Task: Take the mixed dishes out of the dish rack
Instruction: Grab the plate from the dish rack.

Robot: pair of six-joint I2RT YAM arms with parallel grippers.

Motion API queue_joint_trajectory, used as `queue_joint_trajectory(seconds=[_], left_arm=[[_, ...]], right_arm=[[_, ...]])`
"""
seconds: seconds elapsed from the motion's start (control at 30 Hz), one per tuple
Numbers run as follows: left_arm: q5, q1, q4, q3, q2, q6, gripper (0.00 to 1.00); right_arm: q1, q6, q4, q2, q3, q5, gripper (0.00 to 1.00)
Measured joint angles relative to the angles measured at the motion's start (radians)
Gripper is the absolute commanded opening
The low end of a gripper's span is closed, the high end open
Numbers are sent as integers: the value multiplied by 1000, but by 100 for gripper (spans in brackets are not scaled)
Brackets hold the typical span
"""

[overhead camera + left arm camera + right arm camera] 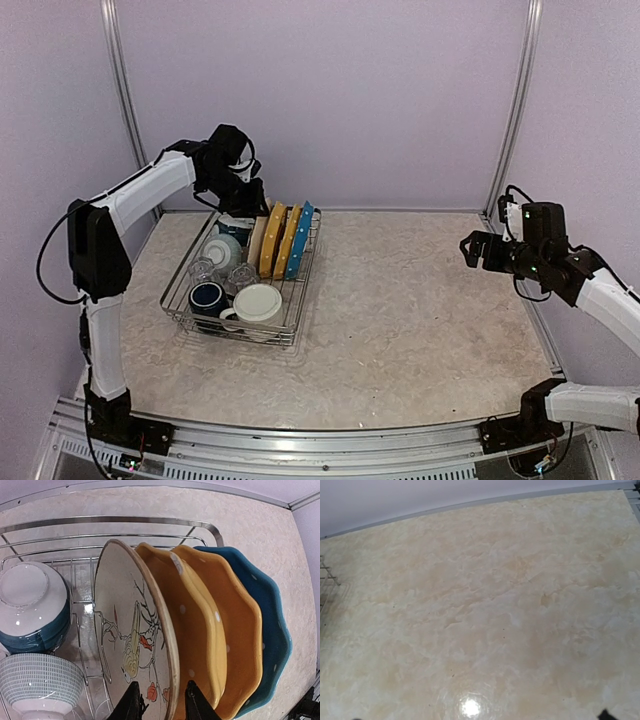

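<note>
The silver wire dish rack point(178, 300) stands left of centre on the table. In its slots stand a cream bird-pattern plate point(125, 630), two yellow-orange dotted plates point(200, 625) and a blue dotted plate point(272, 630). An upturned dark blue bowl point(30, 605), a navy mug point(207, 296), a cream mug point(258, 303) and clear glasses point(240, 275) also sit in the rack. My left gripper point(162, 702) is closing at the rack's far end, its fingers astride the rim of the bird plate. My right gripper point(475, 250) is open and empty over bare table at the right.
A white bowl with a fine grid pattern point(40, 680) sits in the rack beside the blue bowl. The rack's rim wire point(150, 520) runs behind the plates. A rack corner point(327, 572) shows at the left of the right wrist view. Walls close the back and sides.
</note>
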State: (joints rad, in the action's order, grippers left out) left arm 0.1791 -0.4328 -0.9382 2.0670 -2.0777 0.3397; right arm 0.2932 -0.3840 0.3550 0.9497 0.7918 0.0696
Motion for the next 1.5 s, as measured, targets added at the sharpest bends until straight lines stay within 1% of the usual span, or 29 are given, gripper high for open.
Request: queue_joint_trajectory(seconds=[0.1,0.17,0.23,0.5,0.67,0.9,1.13,1.5], left_arm=[[13,0,-12,41,-30,-6,22],[21,0,-14,56,-46,-8,15],[27,0,-22,64,-61,-9,11],[55,0,-21,68,-67,-30,0],[53,0,-49,97,-73,-31,0],[48,-8,-129,182,-80,-18,0],[43,-9,-145,200,-79,-3,0],[-117,-82,-175,215,-45,4,0]], right_arm=[[0,-1,0,1,0,-1,100],[0,-2,0,1,0,-2,100],[0,-2,0,1,0,-2,100],[0,-3,0,1,0,-3,100],[0,-5,-1,1,0,-6,100],[0,-7,-1,5,0,-13,100],[0,-7,-2,5,0,-14,100],[0,-8,-7,12,0,-23,100]])
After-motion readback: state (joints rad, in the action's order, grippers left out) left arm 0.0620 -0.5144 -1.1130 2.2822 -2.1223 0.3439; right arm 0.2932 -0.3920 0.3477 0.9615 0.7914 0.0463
